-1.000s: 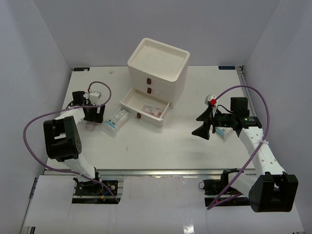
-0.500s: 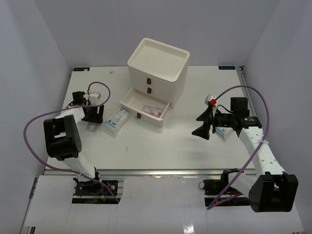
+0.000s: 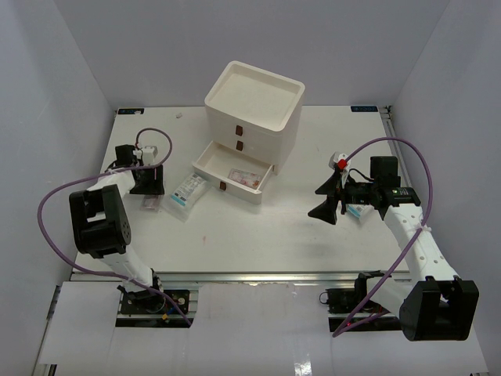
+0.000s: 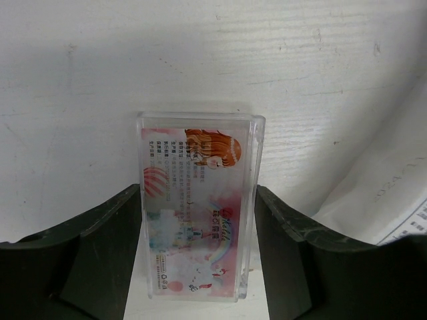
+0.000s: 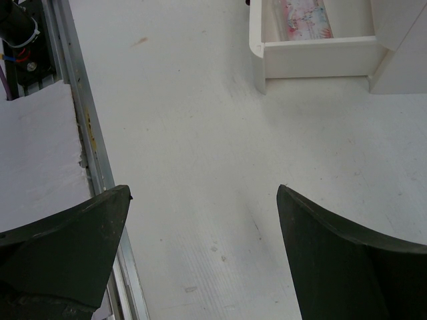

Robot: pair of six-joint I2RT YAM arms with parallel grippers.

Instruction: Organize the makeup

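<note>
Concerns the flat clear plastic case with pink-red print (image 4: 197,207), lying flat on the white surface (image 4: 200,60) at the left side, near a clear sachet with blue print (image 3: 188,190). Runs its long axis straight away from the wrist, parallel to the black fingers (image 4: 100,253). Sits squarely inside the left end effector (image 4: 198,190), fingers spread to its width and close against both long edges; cannot tell whether pressing yet. Probably needs only a squeeze and lift towards the open cream bottom drawer (image 3: 233,188). Leaves the right end effector (image 5: 203,200) well apart, spread wide and holding nothing.
</note>
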